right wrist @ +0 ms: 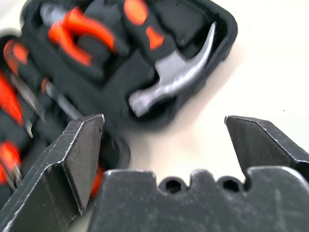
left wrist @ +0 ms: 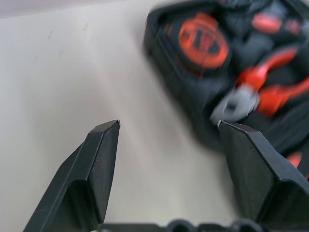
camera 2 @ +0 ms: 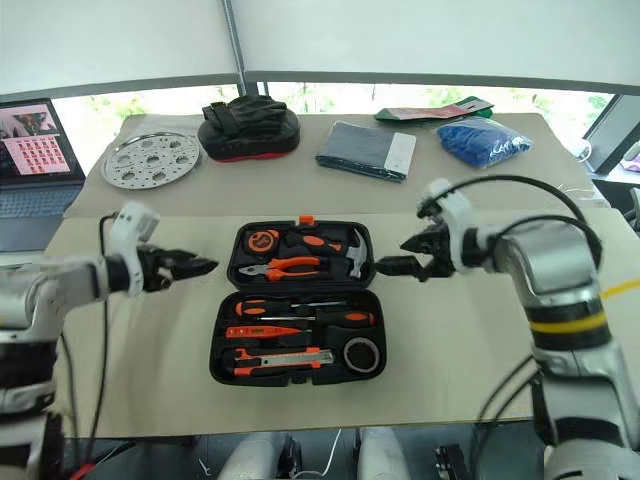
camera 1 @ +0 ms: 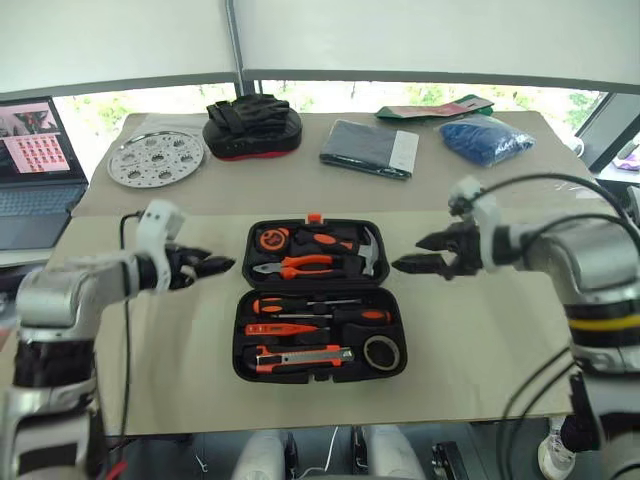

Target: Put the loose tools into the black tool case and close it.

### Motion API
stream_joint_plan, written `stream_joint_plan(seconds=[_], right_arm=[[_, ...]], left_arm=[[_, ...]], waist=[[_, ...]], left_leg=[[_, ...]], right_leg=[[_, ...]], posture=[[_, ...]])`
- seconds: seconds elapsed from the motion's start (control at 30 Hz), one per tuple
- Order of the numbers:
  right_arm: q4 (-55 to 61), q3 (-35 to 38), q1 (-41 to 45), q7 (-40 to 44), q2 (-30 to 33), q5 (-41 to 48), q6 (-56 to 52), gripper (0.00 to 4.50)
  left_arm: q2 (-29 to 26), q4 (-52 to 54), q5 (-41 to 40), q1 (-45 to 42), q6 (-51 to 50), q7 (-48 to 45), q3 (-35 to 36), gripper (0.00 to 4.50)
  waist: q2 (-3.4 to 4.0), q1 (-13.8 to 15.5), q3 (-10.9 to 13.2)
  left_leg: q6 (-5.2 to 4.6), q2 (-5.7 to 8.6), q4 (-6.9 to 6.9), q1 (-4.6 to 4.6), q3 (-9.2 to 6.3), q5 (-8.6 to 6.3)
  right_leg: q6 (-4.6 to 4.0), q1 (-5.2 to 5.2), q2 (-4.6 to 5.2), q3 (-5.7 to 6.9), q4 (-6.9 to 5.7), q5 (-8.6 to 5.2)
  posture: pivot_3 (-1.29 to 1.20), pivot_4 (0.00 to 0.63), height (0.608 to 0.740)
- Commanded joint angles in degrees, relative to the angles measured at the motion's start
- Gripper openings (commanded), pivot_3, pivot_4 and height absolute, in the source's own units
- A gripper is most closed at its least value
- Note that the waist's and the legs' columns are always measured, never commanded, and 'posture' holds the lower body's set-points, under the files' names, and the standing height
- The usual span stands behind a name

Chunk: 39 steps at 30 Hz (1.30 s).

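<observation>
Head stereo pair looks forward and down from above near edge of tabletop (camera 1: pixel 200 380); whole open black tool case (camera 1: pixel 318 300) centred, laptop (camera 1: pixel 35 170) at left edge, windows beyond. Two eye views share nearly whole scene, slightly offset sideways. Left wrist view sits close behind left pincer (left wrist: pixel 169 145), faces case's far-left corner with tape measure (left wrist: pixel 203 41). Right wrist view sits close behind right pincer (right wrist: pixel 164 140), faces case's far-right corner with hammer (right wrist: pixel 174 79). Both wrist views overlap on pliers (left wrist: pixel 263 89).
</observation>
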State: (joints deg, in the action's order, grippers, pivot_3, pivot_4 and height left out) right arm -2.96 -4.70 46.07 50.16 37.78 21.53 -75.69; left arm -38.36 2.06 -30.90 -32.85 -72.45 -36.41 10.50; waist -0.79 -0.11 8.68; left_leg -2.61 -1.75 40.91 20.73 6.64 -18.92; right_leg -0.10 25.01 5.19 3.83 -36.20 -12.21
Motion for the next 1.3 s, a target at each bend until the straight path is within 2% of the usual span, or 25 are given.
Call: stream_joint_plan(seconds=[0.03, 0.27, 0.33, 0.37, 0.43, 0.67, 0.7, 0.73, 0.9, 1.0, 1.07, 1.17, 1.2, 1.3], right_arm=[[-4.8, 1.1, 3.5, -5.2, -2.4, -1.0, -2.5, 4.49], [-6.9, -1.7, 4.2, -7.8, -4.1, -1.0, -1.5, 4.49], [-7.3, -2.3, 4.0, -8.7, -4.4, -1.3, -1.9, 3.99], [-7.4, -2.5, 3.9, -9.2, -4.5, -1.5, -2.2, 3.85], [-7.4, -3.2, 3.9, -9.7, -4.4, -1.4, -2.9, 3.13], [-9.8, -0.8, 3.9, -14.1, -6.8, -2.0, -1.3, 0.71], [-9.9, -0.1, 3.7, -14.5, -7.3, -2.0, 0.1, 0.48], [-9.5, 0.9, 3.3, -14.5, -8.0, -1.7, 2.3, 0.06], [-2.9, 3.1, -0.1, -10.7, -8.4, 0.1, 14.4, 0.06], [1.8, 3.9, -3.5, -8.5, -7.7, -0.9, 27.4, 0.06], [3.9, 3.3, -6.5, -6.7, -6.3, -3.1, 37.2, 0.06], [4.7, 1.8, -12.5, -7.0, -3.3, -10.1, 54.3, 0.06], [4.3, 1.4, -15.0, -7.2, -2.2, -13.1, 63.1, 0.06], [3.1, 0.7, -20.7, -7.1, 0.3, -18.1, 79.0, 0.06]], left_arm=[[1.4, -0.5, -0.2, -1.8, -4.1, 2.7, -0.6, 3.55], [3.3, -2.8, 1.6, -3.1, -2.6, 5.7, -1.5, 3.55], [3.8, -3.1, 2.0, -2.9, -1.9, 5.7, -2.4, 3.55], [4.1, -3.3, 2.3, -2.8, -1.5, 6.0, -2.7, 3.29], [4.4, -3.7, 2.6, -2.8, -1.4, 6.3, -2.9, 2.80], [4.2, -4.2, 2.4, -2.5, -1.2, 7.1, -0.9, 0.14], [4.5, -4.2, 2.3, -2.4, -1.0, 7.4, -0.2, 0.00], [5.1, -4.1, 2.1, -2.1, 0.1, 7.6, 0.7, 0.00], [7.9, -1.5, 0.8, -0.1, 6.9, 7.3, 4.8, 0.00], [9.7, 1.1, -0.4, 3.4, 18.1, 3.3, 7.7, 0.00], [9.8, 3.5, 1.2, 7.3, 30.5, -2.2, 7.1, 0.00], [11.3, 5.0, 3.6, 13.4, 46.3, -5.3, 8.0, 0.00], [10.8, 4.9, 6.0, 15.9, 52.3, -6.4, 7.4, 0.00], [9.5, 3.6, 12.2, 22.3, 70.6, -10.7, 5.7, 0.00]], waist=[[0.00, -0.4, 0.0], [0.00, -0.7, 0.0], [0.01, -0.7, 0.0], [0.01, -0.7, 0.0], [0.01, -0.7, 0.0], [0.01, -0.6, 0.0], [0.00, -0.7, 0.0], [0.01, -0.7, 0.0], [0.00, -0.7, 0.0], [-0.01, -0.7, 0.0], [-0.01, -0.7, 0.0], [-0.02, -0.6, 0.0], [-0.02, -0.6, 0.0], [-0.01, -0.7, 0.0]], left_leg=[[0.00, 0.06, 0.01, 0.28, 0.00, 0.00], [0.03, 0.38, -0.06, 0.47, 0.04, 0.02], [0.06, 0.38, -0.01, 0.45, 0.05, 0.04], [0.08, 0.38, 0.04, 0.41, 0.03, 0.06], [0.11, 0.37, 0.08, 0.34, -0.02, 0.11], [0.20, 0.27, 0.06, -0.02, -0.08, 0.27], [0.23, 0.23, 0.05, -0.09, -0.07, 0.31], [0.25, 0.17, 0.05, -0.15, -0.07, 0.33], [0.29, 0.11, 0.02, -0.17, -0.04, 0.48], [0.31, 0.10, 0.02, 0.12, -0.02, 0.53], [0.33, 0.07, 0.00, 0.43, 0.00, 0.54], [0.34, 0.14, -0.08, 0.68, 0.15, 0.55], [0.34, 0.15, -0.08, 0.76, 0.19, 0.55], [0.34, 0.16, -0.10, 0.91, 0.45, 0.55]], right_leg=[[0.05, 0.27, 0.01, 0.03, 0.01, 0.02], [0.31, 0.48, 0.10, 0.32, 0.06, -0.10], [0.31, 0.38, 0.12, 0.33, 0.06, -0.10], [0.31, 0.31, 0.13, 0.32, 0.05, -0.10], [0.29, 0.20, 0.15, 0.32, 0.02, -0.08], [0.23, 0.02, 0.21, 0.15, -0.01, -0.05], [0.18, -0.03, 0.19, 0.14, -0.01, -0.02], [0.11, -0.09, 0.15, 0.14, 0.00, 0.02], [-0.07, -0.05, 0.12, 0.06, -0.02, 0.16], [-0.13, 0.27, 0.10, 0.05, -0.04, 0.22], [-0.14, 0.59, 0.07, 0.08, -0.14, 0.24], [-0.13, 1.03, 0.09, 0.08, -0.34, 0.25], [-0.13, 1.09, 0.08, 0.11, -0.32, 0.24], [-0.13, 1.11, 0.00, 0.24, -0.06, 0.24]], posture=[[0.00, 0.150, 0.740], [0.00, 0.150, 0.740], [0.00, 0.150, 0.740], [0.00, 0.150, 0.740], [0.00, 0.150, 0.740], [0.00, 0.150, 0.740], [0.00, 0.150, 0.740], [0.00, 0.150, 0.740], [0.00, 0.150, 0.740], [0.00, 0.150, 0.740], [0.00, 0.150, 0.740], [0.00, 0.150, 0.740], [0.00, 0.150, 0.740], [0.00, 0.150, 0.740]])
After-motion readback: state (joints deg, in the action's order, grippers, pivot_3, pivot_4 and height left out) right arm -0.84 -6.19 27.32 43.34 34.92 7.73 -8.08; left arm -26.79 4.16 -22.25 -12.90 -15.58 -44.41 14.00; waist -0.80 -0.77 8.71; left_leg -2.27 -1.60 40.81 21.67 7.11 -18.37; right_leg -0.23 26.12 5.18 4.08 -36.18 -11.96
